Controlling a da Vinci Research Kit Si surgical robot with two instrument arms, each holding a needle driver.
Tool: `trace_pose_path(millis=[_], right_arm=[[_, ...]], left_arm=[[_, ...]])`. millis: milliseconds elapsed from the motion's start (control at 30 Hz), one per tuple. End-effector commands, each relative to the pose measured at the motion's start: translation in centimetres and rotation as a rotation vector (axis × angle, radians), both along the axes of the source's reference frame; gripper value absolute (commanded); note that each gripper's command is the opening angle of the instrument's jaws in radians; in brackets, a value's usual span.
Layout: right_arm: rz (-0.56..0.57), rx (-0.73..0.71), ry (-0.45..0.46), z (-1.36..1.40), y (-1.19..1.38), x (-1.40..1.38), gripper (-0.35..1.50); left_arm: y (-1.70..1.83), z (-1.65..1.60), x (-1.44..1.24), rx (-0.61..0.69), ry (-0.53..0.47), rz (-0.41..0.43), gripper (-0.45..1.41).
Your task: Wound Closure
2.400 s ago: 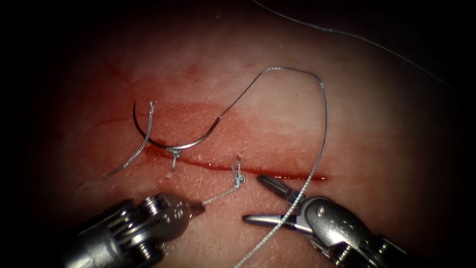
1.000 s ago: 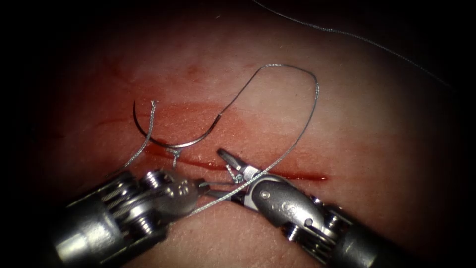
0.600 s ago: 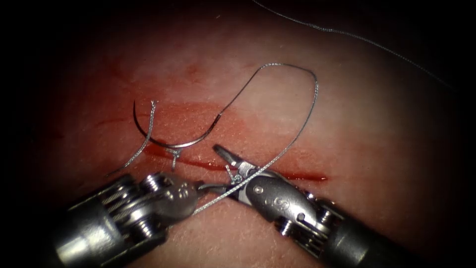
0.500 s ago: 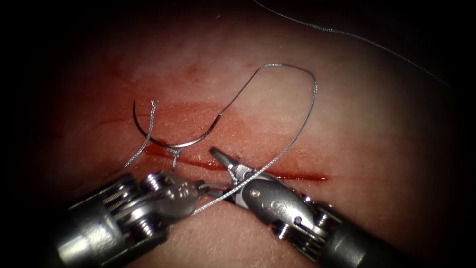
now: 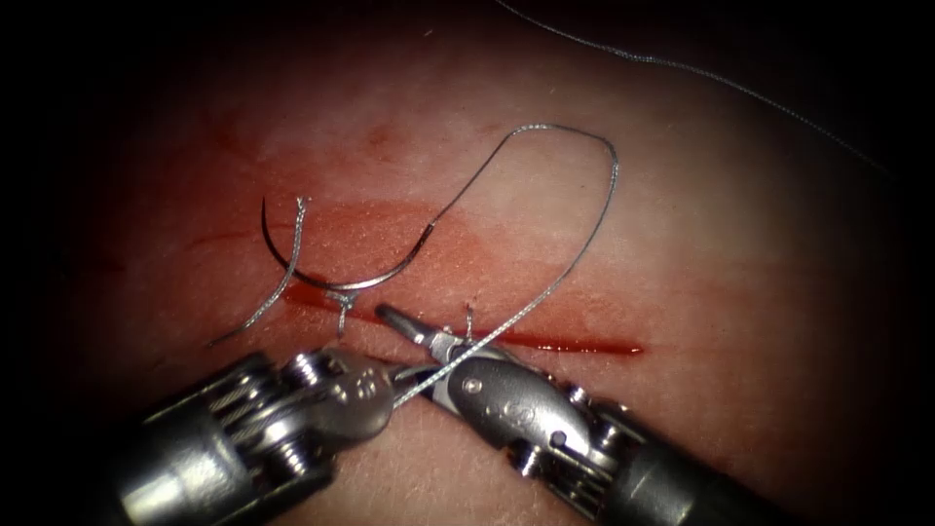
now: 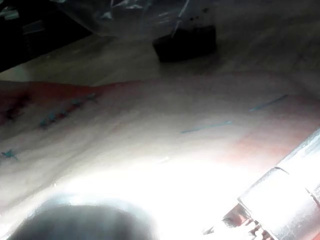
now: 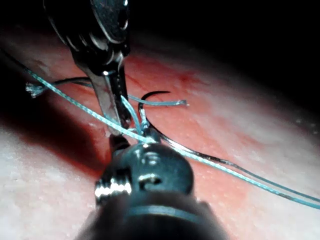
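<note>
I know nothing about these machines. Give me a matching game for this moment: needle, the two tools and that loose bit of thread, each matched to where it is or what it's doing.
Things:
1. needle
2. left tool
3. right tool
4. cut end of thread

Places or states:
A. grips the thread
B. loose strand crossing the needle's left part
C. lies free on the tissue, held by neither tool, just above the cut
D. its tip lies over the cut

Pairs: 1-C, 2-A, 3-D, 4-B
</note>
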State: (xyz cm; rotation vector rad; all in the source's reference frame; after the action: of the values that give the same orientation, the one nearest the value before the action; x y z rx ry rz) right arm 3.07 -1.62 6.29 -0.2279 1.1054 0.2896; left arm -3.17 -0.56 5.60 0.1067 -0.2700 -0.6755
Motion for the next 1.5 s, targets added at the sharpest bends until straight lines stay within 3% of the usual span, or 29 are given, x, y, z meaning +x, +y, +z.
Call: trace_pose_path(millis=[33, 67, 300, 367, 400, 500, 533, 600, 733, 800, 867, 900, 933, 967, 1000, 1033, 1067, 1100, 1233, 1267, 1333, 1367, 1467, 1500], right_arm=[[0.002, -0.006, 0.004, -0.06, 0.10, 0.05, -0.25], [0.003, -0.007, 0.006, -0.06, 0.10, 0.05, -0.35], [0.001, 0.056, 0.038, -0.18, 0.15, -0.04, -0.35], [0.003, 0.060, 0.038, -0.31, 0.13, -0.24, -0.35], [0.020, 0.067, 0.031, -0.47, 0.13, -0.51, -0.35], [0.052, 0.070, 0.015, -0.60, 0.22, -0.88, -0.35], [0.079, 0.076, -0.003, -0.60, 0.31, -1.20, -0.35], [0.109, 0.123, -0.040, -0.49, 0.26, -1.55, -0.35], [0.115, 0.181, -0.098, -0.32, 0.10, -1.80, -0.35], [0.115, 0.187, -0.094, -0.25, 0.05, -1.80, -0.35], [0.109, 0.188, -0.090, -0.23, 0.02, -1.73, -0.35], [0.110, 0.188, -0.090, -0.23, 0.02, -1.72, -0.35], [0.112, 0.188, -0.091, -0.23, 0.02, -1.69, -0.35], [0.114, 0.188, -0.092, -0.23, 0.02, -1.67, -0.28], [0.116, 0.188, -0.093, -0.23, 0.02, -1.65, -0.05], [0.116, 0.188, -0.093, -0.23, 0.02, -1.65, -0.05], [0.115, 0.188, -0.090, -0.24, 0.02, -1.66, 0.22], [0.113, 0.188, -0.089, -0.26, 0.01, -1.69, 0.34], [0.117, 0.204, -0.076, -0.32, -0.04, -1.93, 0.39], [0.127, 0.231, -0.110, -0.34, -0.06, -2.26, 0.21], [0.151, 0.242, -0.206, -0.31, -0.05, -2.56, 0.09], [0.191, 0.251, -0.285, -0.24, 0.03, -2.87, -0.03], [0.301, 0.241, -0.339, -0.13, 0.21, -3.38, 0.04], [0.339, 0.196, -0.389, -0.09, 0.34, -3.65, 0.24]], left_arm=[[0.11, -0.06, -0.04, -0.008, -0.003, -0.004, -0.45], [0.10, -0.06, -0.04, -0.009, -0.003, -0.004, -0.45], [0.17, -0.09, 0.04, -0.006, -0.004, 0.000, -0.45], [0.27, -0.09, 0.20, -0.032, 0.041, -0.003, -0.45], [0.36, -0.09, 0.36, -0.056, 0.066, -0.018, -0.45], [0.52, -0.16, 0.59, -0.096, 0.063, -0.064, -0.45], [0.69, -0.26, 0.74, -0.130, 0.058, -0.123, -0.45], [0.85, -0.38, 0.81, -0.138, 0.084, -0.158, -0.45], [1.13, -0.46, 1.02, -0.167, 0.121, -0.166, -0.45], [1.25, -0.37, 1.23, -0.197, 0.184, -0.175, -0.45], [1.43, 0.12, 1.72, -0.226, 0.267, -0.143, -0.45], [1.43, 0.23, 1.81, -0.227, 0.275, -0.133, -0.45], [1.36, 0.57, 2.05, -0.209, 0.279, -0.118, -0.45], [1.24, 0.75, 2.16, -0.172, 0.270, -0.115, 0.26], [1.07, 0.93, 2.21, -0.087, 0.272, -0.059, 0.91], [1.07, 0.93, 2.21, -0.087, 0.272, -0.059, 0.91], [0.98, 0.98, 2.16, -0.043, 0.211, 0.028, 1.20], [0.98, 0.95, 2.09, -0.043, 0.196, 0.071, 1.28], [1.02, 0.70, 1.77, -0.044, 0.184, 0.153, 1.35], [1.08, 0.49, 1.47, -0.093, 0.127, 0.158, 1.30], [1.15, 0.31, 1.24, -0.129, 0.090, 0.139, 1.21], [1.24, 0.04, 0.89, -0.166, 0.046, 0.122, 1.15], [1.33, -0.30, 0.24, -0.205, -0.034, 0.126, 1.23], [1.31, -0.36, -0.12, -0.201, -0.068, 0.154, 1.23]])
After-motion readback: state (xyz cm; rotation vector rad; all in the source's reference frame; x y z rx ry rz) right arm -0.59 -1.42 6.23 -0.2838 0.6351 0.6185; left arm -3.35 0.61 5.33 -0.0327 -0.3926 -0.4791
